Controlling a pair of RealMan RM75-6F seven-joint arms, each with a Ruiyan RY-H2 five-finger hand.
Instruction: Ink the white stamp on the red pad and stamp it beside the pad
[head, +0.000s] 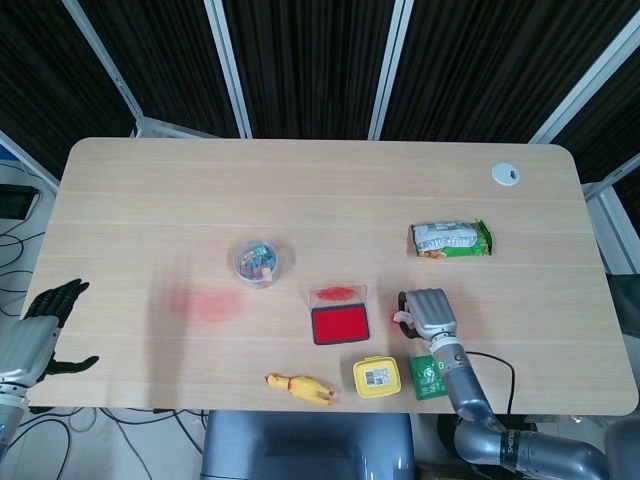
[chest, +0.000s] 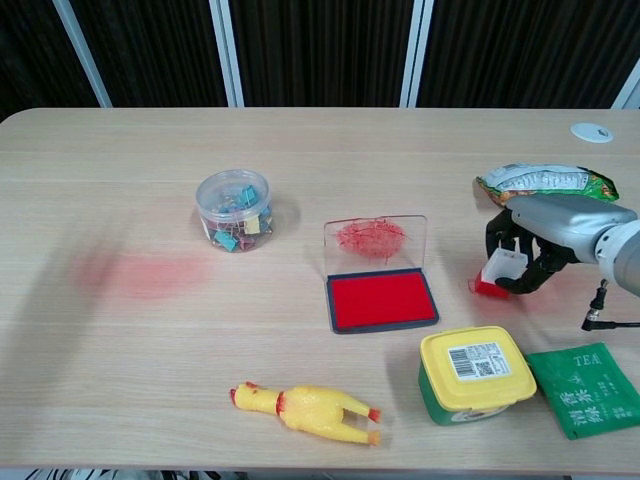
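Note:
The red ink pad (chest: 381, 299) (head: 340, 325) lies open near the table's front middle, its clear lid (chest: 375, 240) folded back and smeared red. Right of the pad, my right hand (chest: 545, 235) (head: 427, 313) grips the white stamp (chest: 500, 268) with its red base down on the wood. In the head view only a bit of the stamp (head: 397, 317) shows at the hand's left edge. My left hand (head: 42, 325) hangs off the table's left front corner with fingers spread, holding nothing.
A clear tub of binder clips (chest: 234, 209) stands left of the pad. A yellow rubber chicken (chest: 305, 410), a yellow-lidded tub (chest: 475, 372) and a green tea sachet (chest: 587, 388) lie along the front edge. A snack packet (chest: 540, 181) sits behind the right hand. A faint red smear (chest: 140, 274) marks the left.

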